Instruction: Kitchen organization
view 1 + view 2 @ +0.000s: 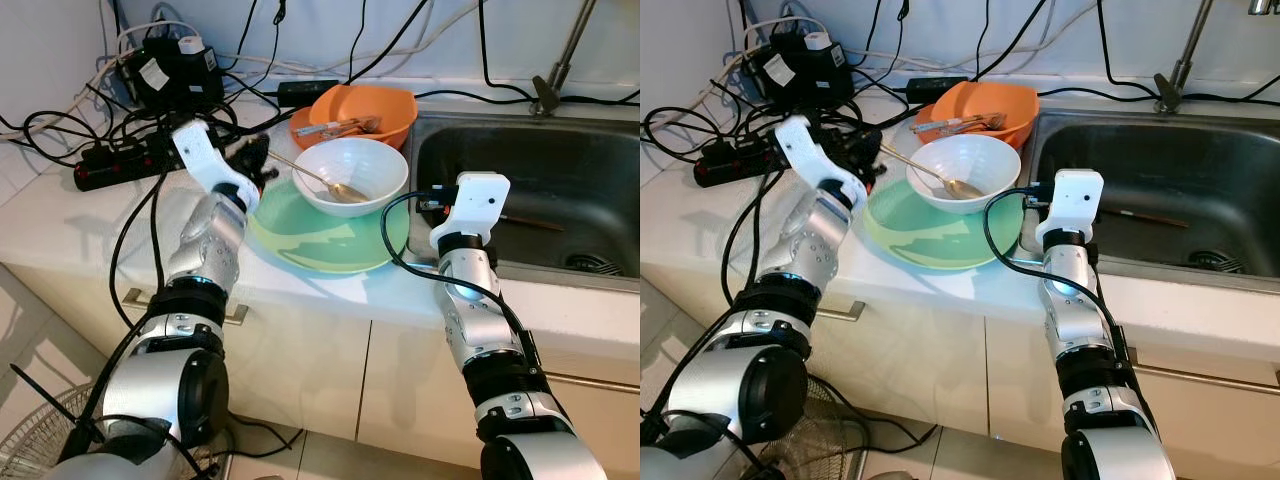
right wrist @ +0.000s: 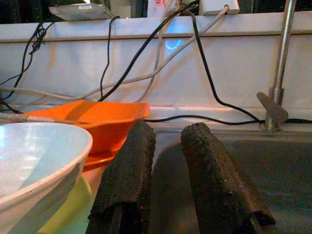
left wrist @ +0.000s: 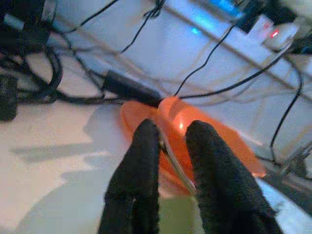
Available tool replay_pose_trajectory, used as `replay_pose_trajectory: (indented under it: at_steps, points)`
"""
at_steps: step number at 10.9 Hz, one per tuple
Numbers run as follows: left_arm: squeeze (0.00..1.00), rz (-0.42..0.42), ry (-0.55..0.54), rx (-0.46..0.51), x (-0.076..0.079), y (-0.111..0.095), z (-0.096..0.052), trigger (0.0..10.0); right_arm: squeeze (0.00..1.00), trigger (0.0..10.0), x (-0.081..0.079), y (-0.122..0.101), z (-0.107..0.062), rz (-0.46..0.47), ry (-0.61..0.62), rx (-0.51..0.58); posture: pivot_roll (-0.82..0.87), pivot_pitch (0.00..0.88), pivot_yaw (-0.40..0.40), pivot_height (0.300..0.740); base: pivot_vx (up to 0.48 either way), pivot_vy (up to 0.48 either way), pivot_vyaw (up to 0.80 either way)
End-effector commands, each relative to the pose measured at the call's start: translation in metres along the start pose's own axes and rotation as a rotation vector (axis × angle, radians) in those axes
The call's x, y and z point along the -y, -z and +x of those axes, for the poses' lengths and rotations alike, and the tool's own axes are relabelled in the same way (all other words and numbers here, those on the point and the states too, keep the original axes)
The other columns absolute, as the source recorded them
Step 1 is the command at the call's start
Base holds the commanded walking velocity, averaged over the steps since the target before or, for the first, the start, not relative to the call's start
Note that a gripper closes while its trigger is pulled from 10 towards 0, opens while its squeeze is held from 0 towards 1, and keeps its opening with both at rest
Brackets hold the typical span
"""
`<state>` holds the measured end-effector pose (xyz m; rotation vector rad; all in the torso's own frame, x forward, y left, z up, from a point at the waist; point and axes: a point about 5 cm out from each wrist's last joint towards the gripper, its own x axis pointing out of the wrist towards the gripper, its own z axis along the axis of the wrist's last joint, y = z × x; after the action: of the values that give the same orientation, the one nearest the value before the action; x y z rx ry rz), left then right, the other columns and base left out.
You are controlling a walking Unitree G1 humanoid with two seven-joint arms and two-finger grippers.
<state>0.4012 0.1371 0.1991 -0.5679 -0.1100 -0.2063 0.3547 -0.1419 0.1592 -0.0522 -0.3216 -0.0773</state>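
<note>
With the thin handle of a spoon between its still open black fingers, the left gripper sits at the left rim of the white bowl. The spoon is slim and gold-toned, its handle slanting up out of the bowl toward the gripper while its oval head lies on the bowl's inner floor. The bowl is glossy white, standing on a pale green plate that lies flat on the white bench. Just beyond the gripper stands an orange bowl with cutlery lying across it, a tangle of black cables to its far side. The right gripper hovers at the near-left corner of the steel sink, beside the plate's edge, its ribbed fingers narrowly parted with nothing between them.
</note>
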Motion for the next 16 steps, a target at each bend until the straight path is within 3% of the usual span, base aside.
replay_pose_trajectory:
  at_steps: [1, 3, 6, 9, 10, 11, 15, 16]
  points:
    - [0.0, -0.013, 0.063, 0.063, 0.012, -0.014, 0.003, 0.0, 0.0, 10.0, -0.001, 0.002, -0.001, 0.002, 0.001, -0.011, 0.07, 0.0, 0.1, 0.74, 0.0, 0.0, 0.0]
    - [0.0, -0.036, 0.139, 0.09, 0.028, -0.018, 0.001, 0.0, 0.0, 10.0, -0.001, 0.002, -0.001, 0.001, 0.004, -0.012, 0.07, 0.0, 0.099, 0.74, 0.0, 0.0, 0.0]
    - [0.0, -0.087, 0.152, 0.087, 0.028, -0.013, -0.009, 0.0, 0.0, 10.0, -0.001, 0.002, -0.001, 0.002, 0.003, -0.012, 0.07, 0.0, 0.1, 0.74, 0.0, 0.0, 0.0]
    - [0.0, -0.096, 0.235, 0.105, 0.044, -0.017, -0.014, 0.0, 0.0, 10.0, 0.0, 0.002, 0.0, -0.001, 0.004, -0.01, 0.07, 0.0, 0.103, 0.74, 0.0, 0.0, 0.0]
    - [0.0, -0.086, 0.209, 0.082, 0.042, -0.012, -0.016, 7.5, 0.0, 10.0, -0.001, 0.001, 0.0, 0.001, 0.004, -0.006, 0.07, 0.0, 0.104, 0.74, 0.0, 0.0, 0.0]
    - [0.0, -0.086, 0.206, 0.08, 0.041, -0.012, -0.018, 10.0, 0.0, 10.0, -0.001, 0.002, 0.0, 0.0, 0.003, -0.006, 0.07, 0.0, 0.103, 0.74, 0.0, 0.0, 0.0]
    - [0.04, -0.071, 0.178, 0.115, 0.038, -0.021, -0.023, 10.0, 0.0, 10.0, 0.0, 0.001, 0.001, -0.004, 0.003, -0.004, 0.07, 0.0, 0.104, 0.74, 0.0, 0.0, 0.0]
    - [1.0, -0.061, 0.155, 0.15, 0.03, -0.03, -0.028, 10.0, 0.0, 10.0, -0.001, 0.002, -0.001, -0.003, 0.001, -0.006, 0.07, 0.0, 0.106, 0.74, 0.0, 0.0, 0.0]
